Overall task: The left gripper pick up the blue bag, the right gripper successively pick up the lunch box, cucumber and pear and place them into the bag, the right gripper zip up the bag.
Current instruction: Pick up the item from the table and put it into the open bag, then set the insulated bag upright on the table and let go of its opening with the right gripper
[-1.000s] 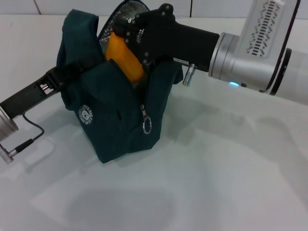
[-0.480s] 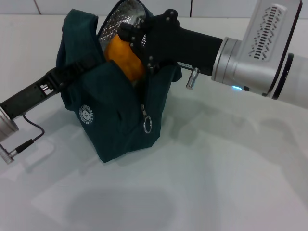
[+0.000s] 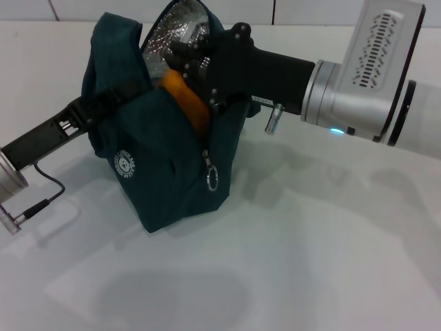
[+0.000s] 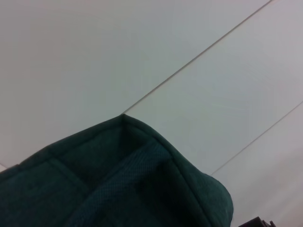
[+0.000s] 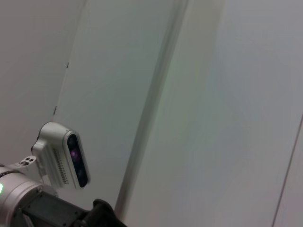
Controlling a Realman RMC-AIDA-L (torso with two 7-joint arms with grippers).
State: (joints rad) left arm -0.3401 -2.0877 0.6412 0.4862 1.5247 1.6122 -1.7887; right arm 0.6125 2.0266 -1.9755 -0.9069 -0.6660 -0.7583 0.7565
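**Pear Goes Into the Bag, Zipper Yet to Close**

We see the right gripper (image 3: 180, 65) reaching in from three o'clock, its black fingers at the mouth of the blue bag (image 3: 162, 169), pressed against the pear (image 3: 187, 96), which sits half inside the opening against the silver foil lining (image 3: 169, 34). We cannot tell whether those fingers clamp the fruit or have let go; the black block hides their tips. At nine o'clock, the left gripper (image 3: 103, 103) is closed on the bag's near edge, holding it upright on the white table (image 3: 310, 262). The ring zipper pull (image 3: 211, 179) hangs at the bag's front, at about six o'clock from the pear, with the zip open. The lunch box and cucumber are not visible; we judge they may lie lower inside.

The risks, as we read them: the pear rides high and could roll out over the rim if released here, or block the zipper track. A tug by the retreating right arm could drag the fabric from the left gripper's hold.
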